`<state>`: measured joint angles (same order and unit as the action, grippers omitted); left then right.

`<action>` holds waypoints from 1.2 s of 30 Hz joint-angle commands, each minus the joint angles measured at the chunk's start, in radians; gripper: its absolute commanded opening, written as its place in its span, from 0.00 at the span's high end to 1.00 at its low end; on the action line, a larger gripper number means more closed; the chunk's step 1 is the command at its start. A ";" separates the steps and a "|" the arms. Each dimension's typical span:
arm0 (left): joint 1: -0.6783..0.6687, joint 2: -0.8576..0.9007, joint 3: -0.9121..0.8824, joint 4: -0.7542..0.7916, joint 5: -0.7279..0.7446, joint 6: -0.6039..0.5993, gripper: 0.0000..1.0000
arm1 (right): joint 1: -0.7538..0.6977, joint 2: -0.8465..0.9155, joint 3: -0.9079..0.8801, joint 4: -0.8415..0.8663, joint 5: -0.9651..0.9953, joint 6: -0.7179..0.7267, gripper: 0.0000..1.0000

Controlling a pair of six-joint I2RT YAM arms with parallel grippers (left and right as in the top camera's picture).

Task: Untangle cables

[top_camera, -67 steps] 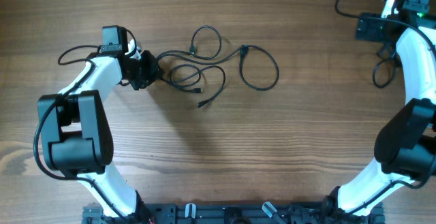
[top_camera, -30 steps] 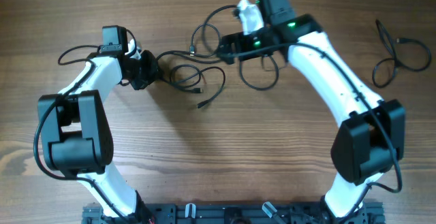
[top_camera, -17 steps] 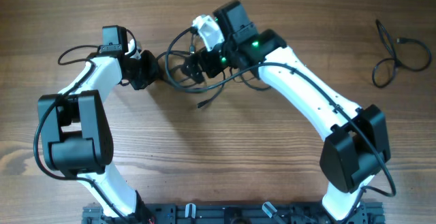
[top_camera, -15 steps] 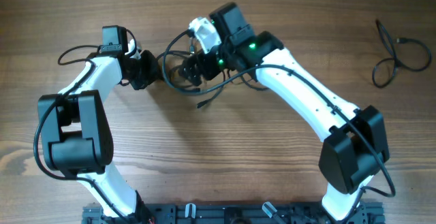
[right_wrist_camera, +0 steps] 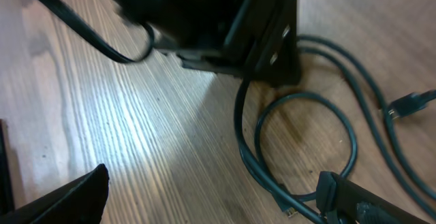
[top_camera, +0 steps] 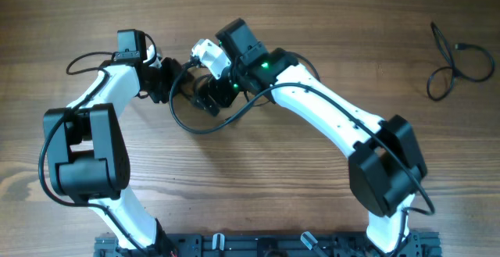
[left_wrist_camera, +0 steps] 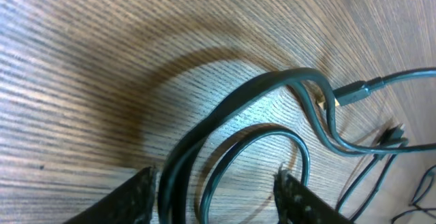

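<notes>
The cables (left_wrist_camera: 308, 81) are thin black cords bunched on the wood. In the left wrist view a thick strand and a thinner loop (left_wrist_camera: 240, 135) pass between the parted fingers of my left gripper (left_wrist_camera: 218, 200), with a plug (left_wrist_camera: 354, 94) farther out. My right gripper (right_wrist_camera: 218, 200) hangs wide open over a cable loop (right_wrist_camera: 351, 139), holding nothing. From overhead, the left gripper (top_camera: 173, 81) and right gripper (top_camera: 205, 97) nearly meet at the bundle, which the right arm mostly hides. A black cord loop (top_camera: 190, 127) curves out below them.
One separate black cable (top_camera: 457, 48) lies alone at the far right of the table. The left gripper's dark body (right_wrist_camera: 225, 26) fills the top of the right wrist view. The arms' bases (top_camera: 86, 163) stand at the front.
The right arm has swept in from the right, over the cable bundle, up against the left gripper. The left gripper's jaws have parted. The cords have stayed about where they were.
</notes>
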<state>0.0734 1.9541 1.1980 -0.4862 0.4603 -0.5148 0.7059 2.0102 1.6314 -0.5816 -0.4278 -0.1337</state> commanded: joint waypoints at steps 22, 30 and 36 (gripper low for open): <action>0.066 -0.016 0.012 -0.008 -0.024 0.008 0.25 | -0.002 0.118 -0.006 0.188 -0.087 0.007 0.00; 0.063 -0.016 0.012 -0.004 -0.024 0.009 0.67 | 0.003 0.171 -0.006 0.203 -0.090 0.086 0.02; 0.063 -0.016 0.012 -0.004 -0.024 0.009 0.71 | 0.003 0.192 -0.006 0.195 -0.085 0.082 0.02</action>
<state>0.1387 1.9541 1.1980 -0.4908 0.4416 -0.5106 0.7063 2.1635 1.6310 -0.3805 -0.5079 -0.0647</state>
